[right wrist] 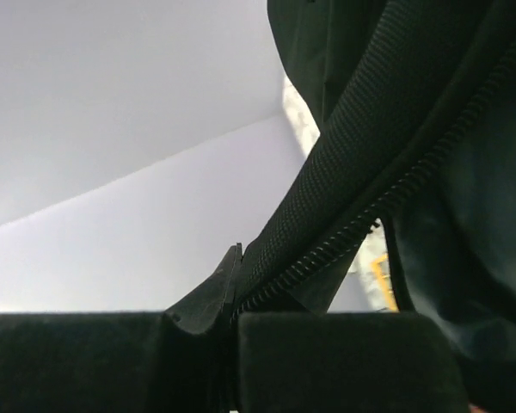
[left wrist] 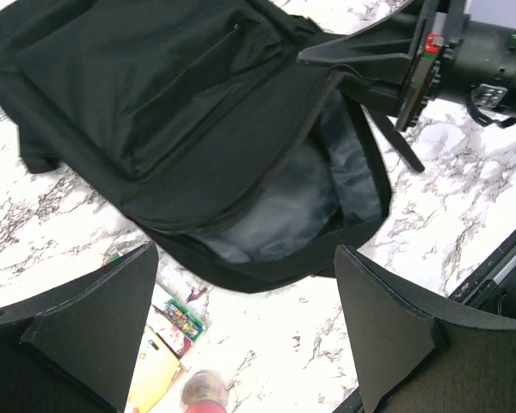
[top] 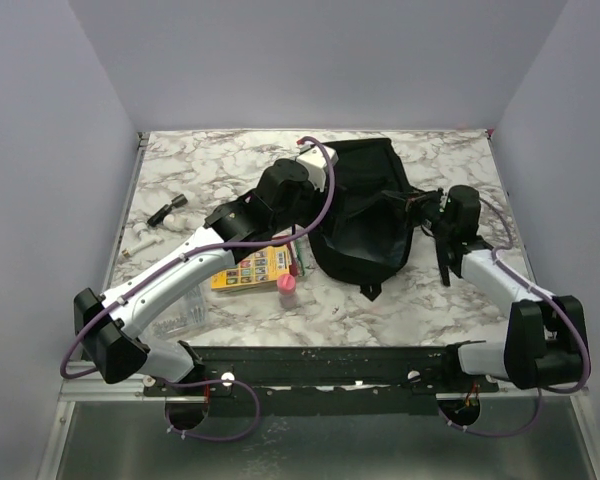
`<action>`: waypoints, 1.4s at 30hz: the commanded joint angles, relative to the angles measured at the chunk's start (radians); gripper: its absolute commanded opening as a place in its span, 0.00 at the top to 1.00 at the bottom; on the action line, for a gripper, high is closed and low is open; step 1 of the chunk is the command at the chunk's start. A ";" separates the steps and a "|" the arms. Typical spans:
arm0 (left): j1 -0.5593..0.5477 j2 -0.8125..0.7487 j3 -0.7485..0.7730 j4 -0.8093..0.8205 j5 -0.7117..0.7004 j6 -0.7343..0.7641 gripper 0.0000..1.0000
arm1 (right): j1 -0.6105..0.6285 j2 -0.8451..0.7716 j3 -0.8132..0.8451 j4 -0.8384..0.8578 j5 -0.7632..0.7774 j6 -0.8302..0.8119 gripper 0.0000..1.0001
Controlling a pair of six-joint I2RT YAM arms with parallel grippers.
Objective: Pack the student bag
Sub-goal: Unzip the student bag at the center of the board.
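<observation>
Black zip edge is clamped tight in my right pincer (right wrist: 232, 327), which holds the bag (top: 365, 215) mouth lifted. My left pincer (left wrist: 245, 288) hangs above that mouth, jaws wide apart and empty.

Location: the bag lies at the far middle of the counter (top: 230, 160), right of centre, its opening facing the near edge. Grey lining shows inside; I see no contents in the visible part.

Progress, in my judgement: early. The mouth is open and held, but every loose item is out on the counter, so all the loading and the zipping remain.

Count:
- bag: one
- pincers: two
- yellow booklet (top: 250, 268): one, just left of the bag
- pink-capped bottle (top: 287, 290): one, beside the booklet's near corner
- small black-and-silver piece (top: 167, 210): one, at far left
- small white piece (top: 140, 243): one, near it
- clear packet (top: 185, 310): one, partly under the left arm; contents too small to tell
</observation>
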 commanded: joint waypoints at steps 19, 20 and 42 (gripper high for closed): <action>0.052 -0.052 -0.001 0.018 -0.009 -0.009 0.13 | -0.026 -0.279 0.211 -0.873 0.273 -1.244 0.11; 0.058 -0.061 -0.002 0.018 -0.021 -0.003 0.13 | -0.009 -0.288 0.233 -0.884 0.291 -1.253 0.10; 0.832 -0.190 -0.380 -0.219 0.353 -0.182 0.01 | 0.623 0.234 0.520 -0.438 0.008 -1.074 0.13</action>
